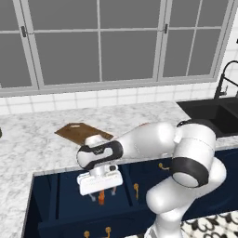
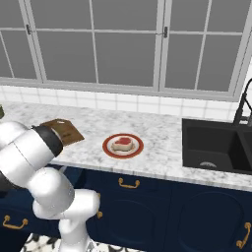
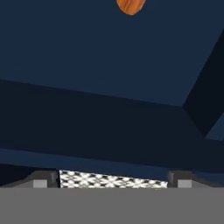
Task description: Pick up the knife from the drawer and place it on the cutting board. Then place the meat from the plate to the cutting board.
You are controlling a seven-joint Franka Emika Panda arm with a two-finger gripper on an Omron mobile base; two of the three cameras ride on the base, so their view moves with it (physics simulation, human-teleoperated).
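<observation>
Navy-blue drawer (image 1: 65, 204), orange-handled knife (image 1: 101, 197), dark brown cutting board (image 1: 82, 133), red-rimmed white plate (image 2: 123, 146), red-pink meat (image 2: 123, 143)

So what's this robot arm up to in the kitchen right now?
It is reaching down into the open navy drawer with its gripper open, right above the orange-handled knife, which it has not grasped. The cutting board lies bare on the counter, and the meat sits on its plate.
</observation>
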